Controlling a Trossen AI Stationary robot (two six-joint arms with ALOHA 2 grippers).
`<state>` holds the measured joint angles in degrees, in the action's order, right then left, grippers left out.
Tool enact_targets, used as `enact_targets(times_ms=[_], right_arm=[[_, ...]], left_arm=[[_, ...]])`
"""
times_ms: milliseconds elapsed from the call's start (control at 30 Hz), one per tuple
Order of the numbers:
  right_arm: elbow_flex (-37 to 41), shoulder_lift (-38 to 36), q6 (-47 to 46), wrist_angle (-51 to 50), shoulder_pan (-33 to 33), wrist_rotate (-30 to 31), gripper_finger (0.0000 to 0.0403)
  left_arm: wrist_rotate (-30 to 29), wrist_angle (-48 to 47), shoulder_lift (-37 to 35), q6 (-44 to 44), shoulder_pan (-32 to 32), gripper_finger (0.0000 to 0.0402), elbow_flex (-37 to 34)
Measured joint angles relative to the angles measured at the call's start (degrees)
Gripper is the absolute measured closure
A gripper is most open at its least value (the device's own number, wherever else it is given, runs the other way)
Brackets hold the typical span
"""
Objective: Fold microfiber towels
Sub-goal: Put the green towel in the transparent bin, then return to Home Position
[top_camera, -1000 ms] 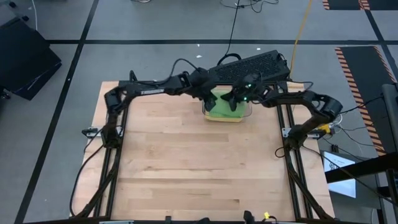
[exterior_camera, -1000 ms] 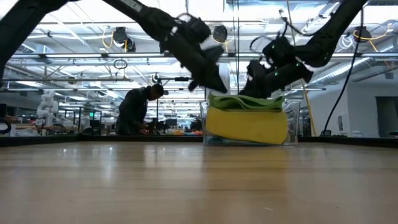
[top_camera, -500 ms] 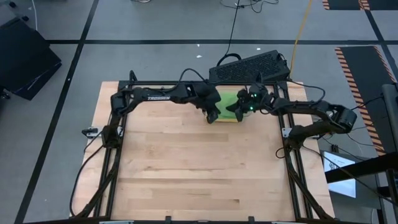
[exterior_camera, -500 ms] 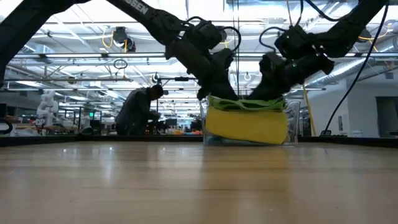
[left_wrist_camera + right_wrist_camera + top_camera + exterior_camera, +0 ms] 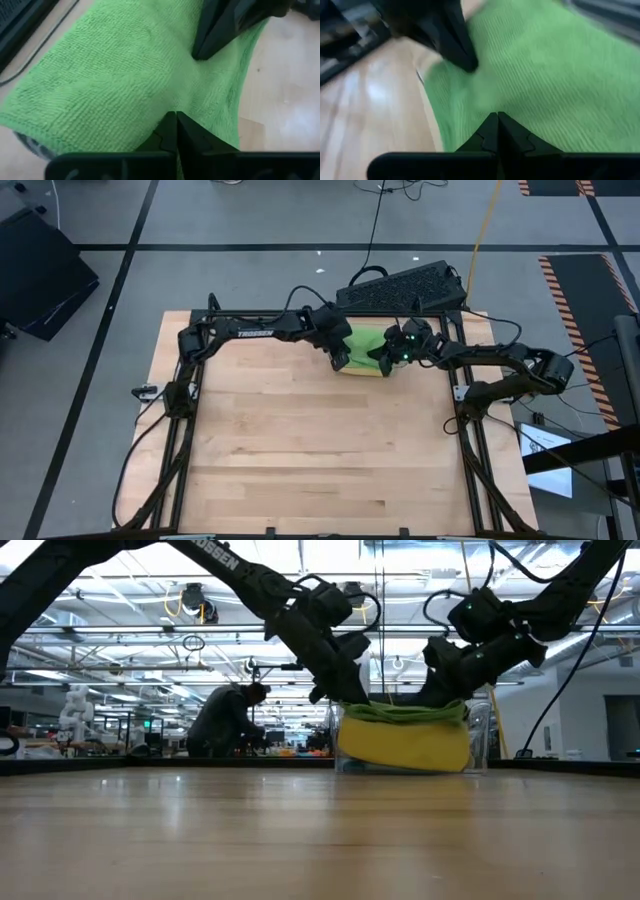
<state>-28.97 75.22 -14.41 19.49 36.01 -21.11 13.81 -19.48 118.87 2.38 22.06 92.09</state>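
At twelve o'clock on my table, the clear plastic bin [image 5: 480, 735] has slid slightly rightward as my left gripper [image 5: 340, 362] and right gripper [image 5: 384, 362], both closed empty, press the bright green microfiber towel [image 5: 364, 346] down, finishing stacking.

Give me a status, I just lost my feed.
Left gripper and right gripper: jaws shut, both down on the bright green towel. Towel tops the stack in the clear bin, yellow towel beneath. Nothing blocking.

We see a pale wooden surface [image 5: 300, 440] with one clear bin [image 5: 482, 740] of stacked towels [image 5: 402, 743] at its far edge.
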Motion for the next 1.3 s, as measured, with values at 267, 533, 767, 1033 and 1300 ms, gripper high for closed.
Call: enact_targets(times_ms=[267,533,767,1033,1300], right_arm=[[-0.22,-6.24,-5.62,3.45,0.02,-1.63,0.0403],[-0.26,-18.1,-15.88,-0.64,-1.67,-6.03,0.0403],[-0.26,-26.23,-18.12,-5.24,-9.62,-2.24,0.0403],[-3.26,-30.57,-15.45,-12.44,-20.09,5.47,0.0403],[-3.52,-36.06,-8.38,-16.56,-28.32,13.06,0.0403]], left_arm=[[4.13,-1.08,-6.04,5.89,2.18,0.0386,0.06],[4.6,-4.75,-12.68,6.8,2.05,0.0396,0.04],[4.06,-10.0,-20.39,3.61,-0.62,0.0397,0.04],[-5.28,-19.97,-28.82,3.05,-9.23,0.0399,0.04],[-15.62,-28.9,-33.04,7.17,-20.13,0.04,-0.32]])
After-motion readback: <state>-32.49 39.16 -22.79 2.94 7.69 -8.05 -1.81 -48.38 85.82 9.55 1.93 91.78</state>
